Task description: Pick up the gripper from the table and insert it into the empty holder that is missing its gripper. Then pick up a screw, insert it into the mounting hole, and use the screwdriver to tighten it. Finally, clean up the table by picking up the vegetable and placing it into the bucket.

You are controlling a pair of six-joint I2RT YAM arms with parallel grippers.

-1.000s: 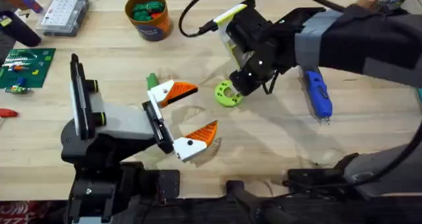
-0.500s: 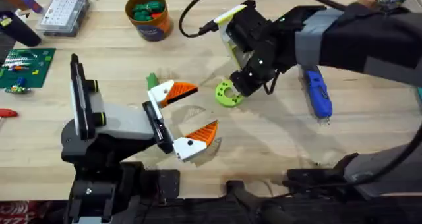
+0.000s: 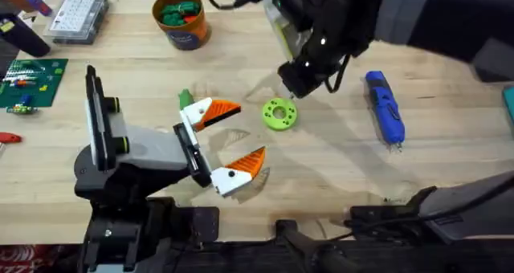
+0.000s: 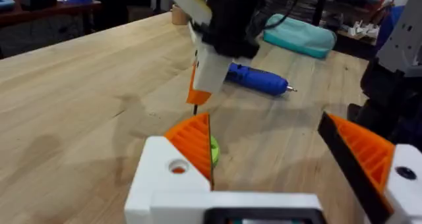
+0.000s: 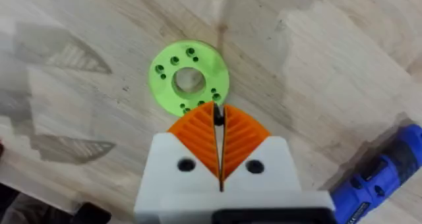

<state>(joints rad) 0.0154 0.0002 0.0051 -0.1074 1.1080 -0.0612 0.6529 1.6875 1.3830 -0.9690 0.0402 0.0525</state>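
A green round disc [image 3: 279, 113] with a centre hole and several small holes lies mid-table, also seen as the disc [image 5: 189, 79]. My right gripper [image 3: 295, 83] hangs above and just behind it. Its orange pads [image 5: 198, 135] are shut on a thin dark screw [image 5: 217, 116], which sticks down from the fingertips as the screw [image 4: 195, 109]. The blue screwdriver [image 3: 384, 108] lies flat to the right. My left gripper [image 3: 231, 138] rests open, left of the disc, with nothing in it. The orange bucket [image 3: 181, 20] stands at the back, holding green and red vegetable pieces.
A clear compartment box [image 3: 76, 16] and a green circuit board [image 3: 28, 82] sit at the far left. A small green piece [image 3: 185, 96] lies behind my left fingers. A teal object [image 4: 300, 36] lies beyond the screwdriver [image 4: 257, 79].
My right gripper has lifted up and back off the green disc, which now lies fully uncovered. The left arm, screwdriver and bucket have not moved.
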